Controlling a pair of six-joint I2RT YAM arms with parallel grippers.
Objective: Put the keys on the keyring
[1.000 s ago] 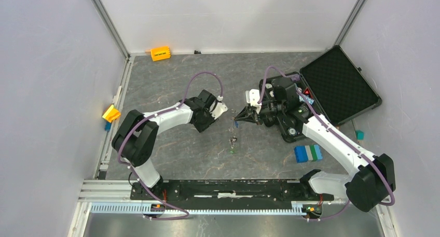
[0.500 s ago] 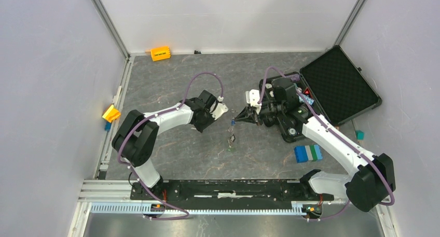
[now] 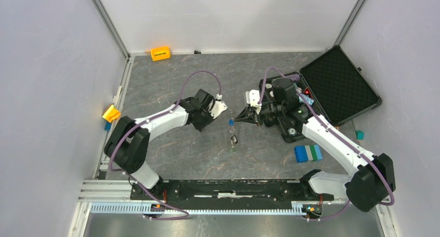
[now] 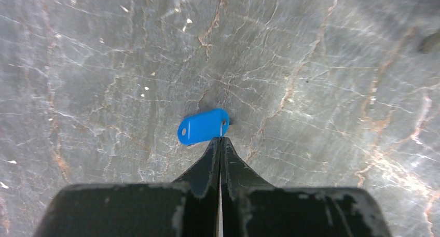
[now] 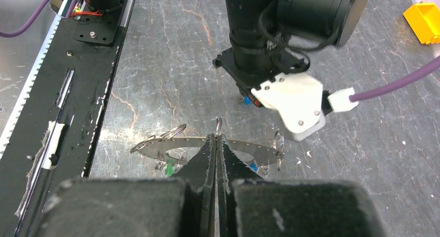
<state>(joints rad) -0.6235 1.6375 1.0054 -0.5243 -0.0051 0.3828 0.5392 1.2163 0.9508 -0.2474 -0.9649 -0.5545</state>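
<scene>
The keyring (image 5: 171, 146), a thin jagged metal ring, is seen edge-on, level above the table, with small split rings on it. Keys with a green tag (image 5: 169, 169) and a blue tag (image 5: 252, 167) hang under it. My right gripper (image 5: 216, 136) is shut on the keyring's near rim. In the top view the right gripper (image 3: 237, 117) holds the keyring (image 3: 233, 139) at mid table. My left gripper (image 4: 221, 139) is shut, pointing down at the table, pinching a key by the end of its blue tag (image 4: 203, 126); the key's blade is hidden. The left gripper (image 3: 209, 114) stands just left of the keyring.
An open black case (image 3: 340, 84) holding small parts lies at the right, behind the right arm. A blue and green block (image 3: 307, 153) lies at the near right. An orange block (image 3: 160, 53) sits at the back and a yellow one (image 3: 111, 113) at the left wall.
The left arm has shifted, its elbow swinging left and its gripper edging away from the base. The right gripper and the keyring have stayed in place.
</scene>
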